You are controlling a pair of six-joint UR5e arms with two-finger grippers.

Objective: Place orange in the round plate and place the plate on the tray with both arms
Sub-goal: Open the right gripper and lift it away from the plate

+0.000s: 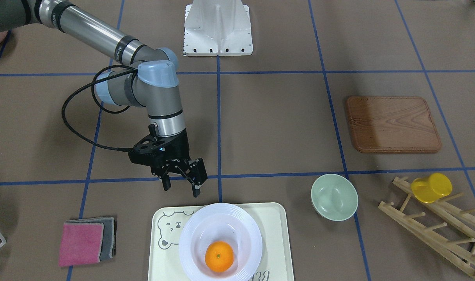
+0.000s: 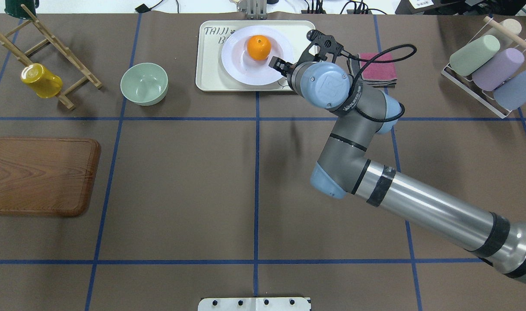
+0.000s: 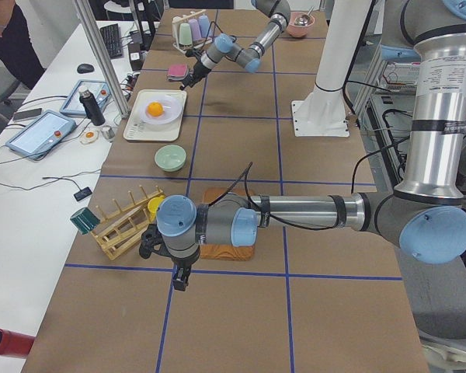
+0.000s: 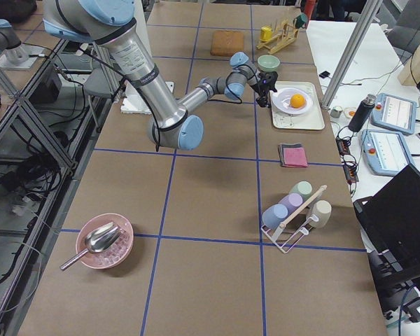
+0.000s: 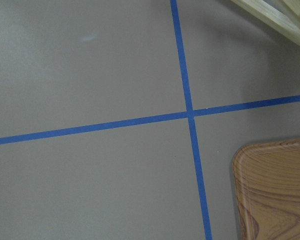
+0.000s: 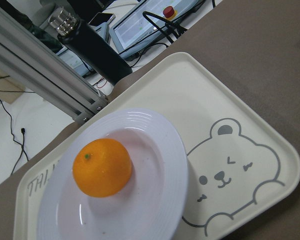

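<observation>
The orange (image 1: 219, 256) lies in the sunken middle of the plate (image 1: 190, 238), a little toward the operators' side, and the plate sits on the tray (image 1: 274, 234) at the edge of the bench (image 1: 261, 117). By these views the task looks done.

The right pincer (image 1: 181, 186) hangs just beside the tray's robot-side edge, with its fingers apart and nothing in them. The left pincer (image 3: 179, 278) is well away near the wooden board (image 3: 227, 250), and whether it is apart or together cannot be told.

The main risk is a low pull-back by the right arm. A fingertip could clip the plate's rim, sliding the plate or setting the orange rolling.

The tray's long axis runs across the bench, with the bear face toward the robot's right. The orange's stem dimple points up.
</observation>
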